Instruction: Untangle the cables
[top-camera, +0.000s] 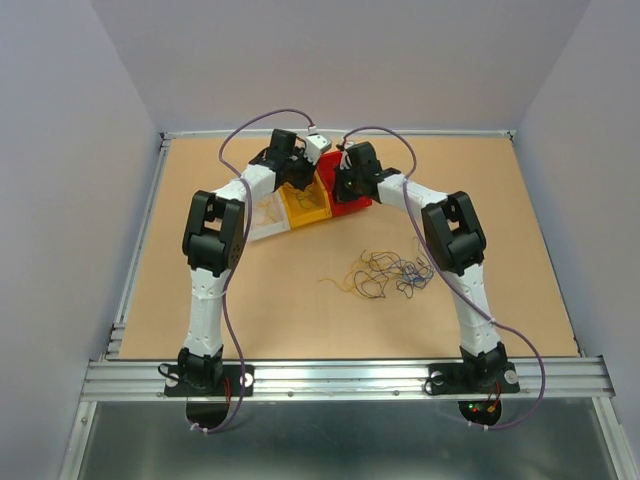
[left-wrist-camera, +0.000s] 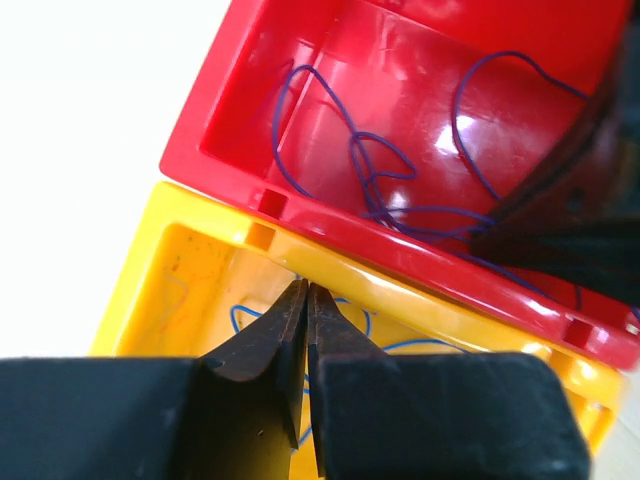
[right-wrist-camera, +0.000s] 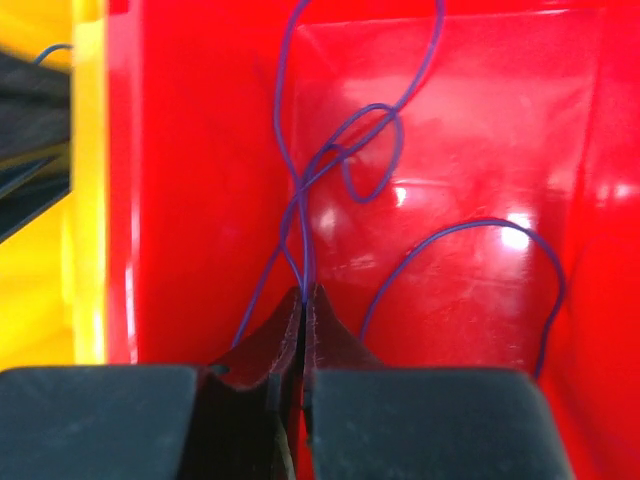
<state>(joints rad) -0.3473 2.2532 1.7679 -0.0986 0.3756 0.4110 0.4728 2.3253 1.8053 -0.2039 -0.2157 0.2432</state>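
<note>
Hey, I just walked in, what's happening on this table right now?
Two robot arms seem to be sorting thin wires into coloured bins. The right end effector is shut inside the red bin, with purple wires running into its tips, apparently pinched. The left end effector is shut over the yellow bin, which holds a blue wire. A mixed tangle lies unsorted on the table.
</note>
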